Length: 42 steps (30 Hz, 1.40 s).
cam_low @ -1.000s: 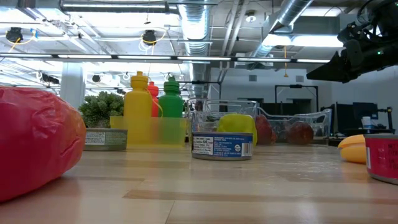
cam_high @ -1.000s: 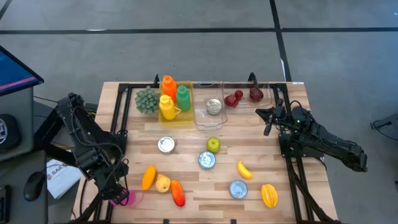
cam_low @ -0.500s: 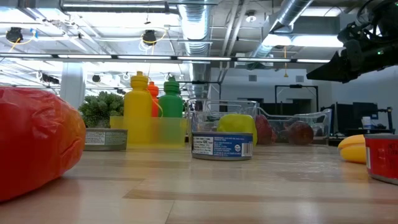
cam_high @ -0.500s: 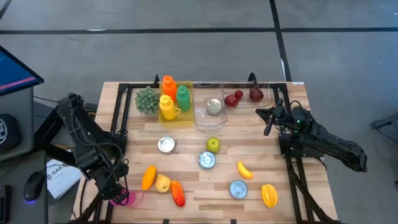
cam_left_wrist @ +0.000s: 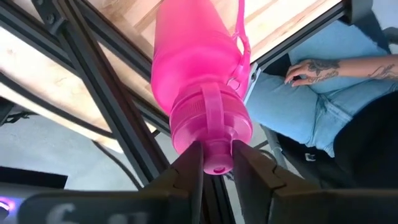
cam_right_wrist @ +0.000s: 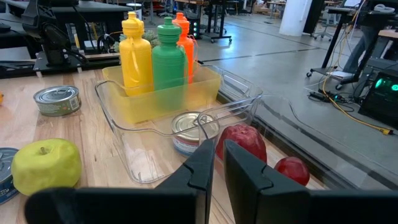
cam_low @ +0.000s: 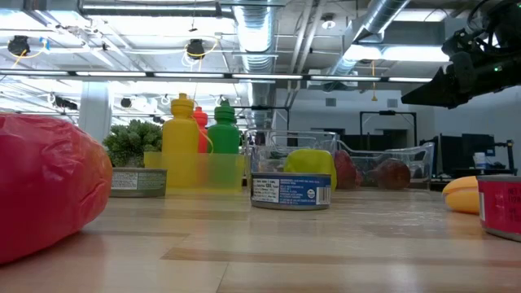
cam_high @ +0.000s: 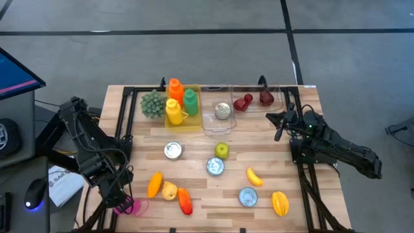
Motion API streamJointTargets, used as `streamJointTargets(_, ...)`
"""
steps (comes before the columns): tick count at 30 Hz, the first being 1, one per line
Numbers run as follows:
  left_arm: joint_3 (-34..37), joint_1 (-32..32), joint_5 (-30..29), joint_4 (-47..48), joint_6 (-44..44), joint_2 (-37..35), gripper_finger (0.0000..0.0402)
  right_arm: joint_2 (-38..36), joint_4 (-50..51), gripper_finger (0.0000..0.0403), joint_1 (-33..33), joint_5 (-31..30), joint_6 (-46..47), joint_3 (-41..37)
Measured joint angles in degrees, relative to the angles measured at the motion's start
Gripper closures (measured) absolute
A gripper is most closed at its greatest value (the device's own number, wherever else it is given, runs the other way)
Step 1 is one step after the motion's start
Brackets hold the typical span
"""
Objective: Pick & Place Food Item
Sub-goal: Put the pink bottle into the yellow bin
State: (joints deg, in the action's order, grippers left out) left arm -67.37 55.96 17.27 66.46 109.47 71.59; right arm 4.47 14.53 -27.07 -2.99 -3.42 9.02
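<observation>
While the right gripper (cam_high: 279,123) was kept waiting above the table's right side, near the clear bins, with its fingers pressed together on nothing, the grasp step was judged to be in hand at the front-left corner. The left gripper (cam_left_wrist: 216,163) was seen with its fingers (cam_left_wrist: 188,169) pinched on the cap of a pink bottle (cam_left_wrist: 194,74), which was standing at the very edge of the wooden table (cam_high: 194,149), just beside the red pepper (cam_high: 185,201) and other loose food. A person's hand (cam_left_wrist: 309,70) was visible beyond the table edge. For the next move, a secure hold and a clean lift away from the frame were judged necessary, before the bottle was carried toward the yellow bin (cam_high: 182,120) holding the other bottles.
</observation>
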Motion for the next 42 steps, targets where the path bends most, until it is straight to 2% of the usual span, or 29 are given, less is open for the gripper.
streamJointTargets(7, 0.0, 0.0, 1.1, 0.1, -0.1, 0.0, 0.0337, 0.0, 0.0, 0.0370, 0.0, 0.0, 0.0, 0.0)
streamJointTargets(21, 0.1, 0.0, -1.8, 0.8, -3.9, -1.1, 0.0341, 0.0, 0.0, 0.0370, 0.0, 0.0, 0.0, 0.0)
streamJointTargets(25, 0.2, -0.1, -3.5, 2.1, -4.0, -3.8, 0.0341, 0.0, 0.0, 0.0370, 0.0, 0.0, 0.0, 0.0)
streamJointTargets(33, 0.1, -0.1, -12.1, 2.2, -3.9, -11.2, 0.0341, 0.0, 0.0, 0.0370, 0.0, 0.0, 0.0, 0.0)
streamJointTargets(42, 0.1, -0.1, -13.3, 2.2, -3.8, -16.7, 0.0340, 0.0, 0.0, 0.0370, 0.0, 0.0, 0.0, 0.0)
